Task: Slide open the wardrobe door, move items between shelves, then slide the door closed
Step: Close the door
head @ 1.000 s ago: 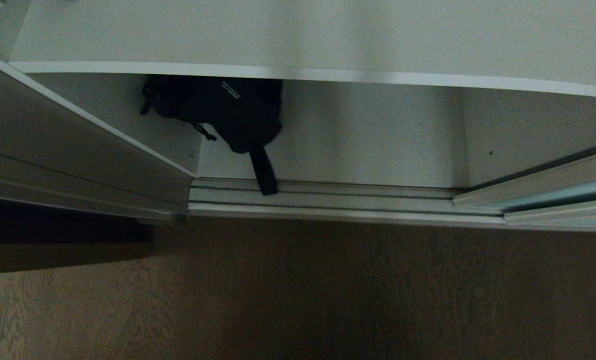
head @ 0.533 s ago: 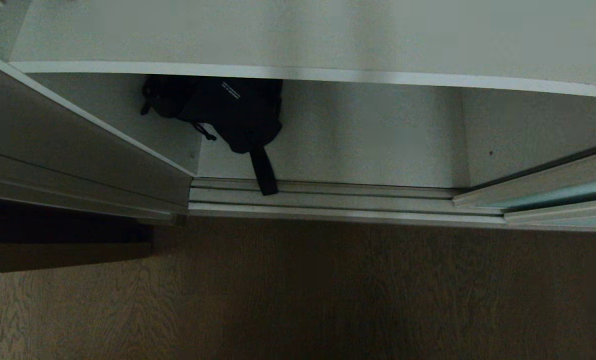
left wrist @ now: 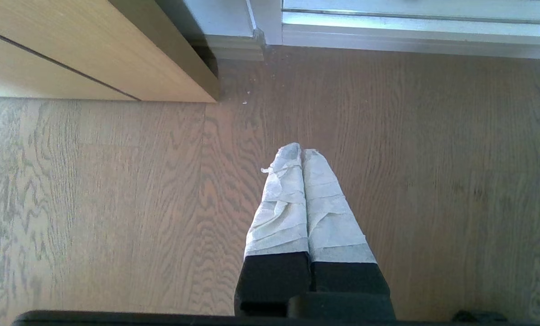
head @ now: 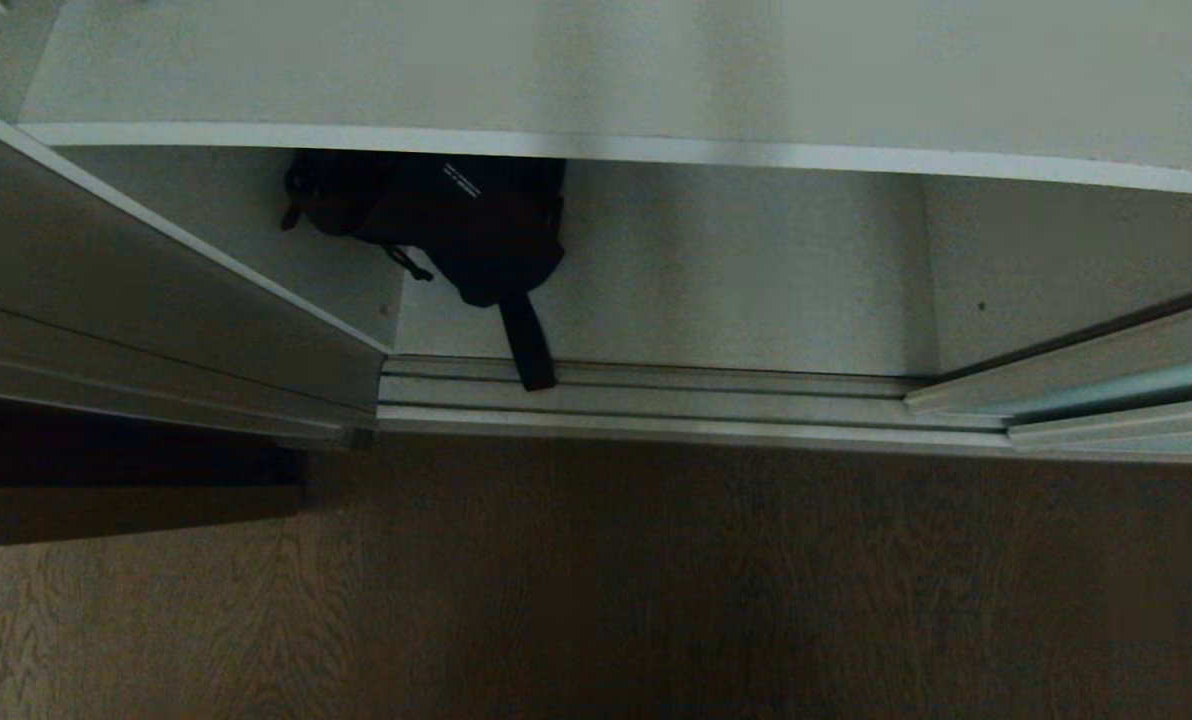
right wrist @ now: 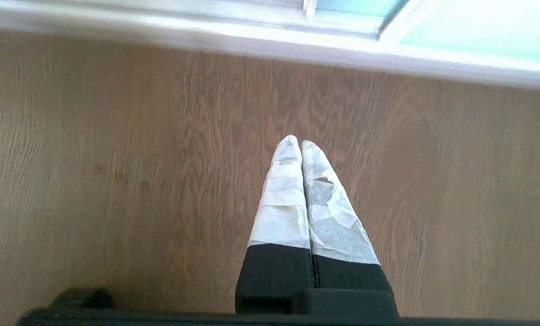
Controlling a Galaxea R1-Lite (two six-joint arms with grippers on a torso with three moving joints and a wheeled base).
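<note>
Bag [head: 436,225] on the bottom shelf [head: 716,290], door [head: 1126,385] slid right.
Its strap [head: 528,345] runs lengthwise out over the track [head: 706,400]; nothing has moved since; my left gripper [left wrist: 301,151] and right gripper [right wrist: 296,141] hang pressed together over the floor [left wrist: 116,203].

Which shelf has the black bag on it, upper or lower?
The lower shelf. The black bag sits at its left, strap trailing onto the floor track; the upper shelf shows nothing.

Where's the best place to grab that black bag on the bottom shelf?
Probably the strap of the black bag: it trails out over the floor track, nearest the opening. Come in low from the front, under the upper shelf, pinching across its flat width.
</note>
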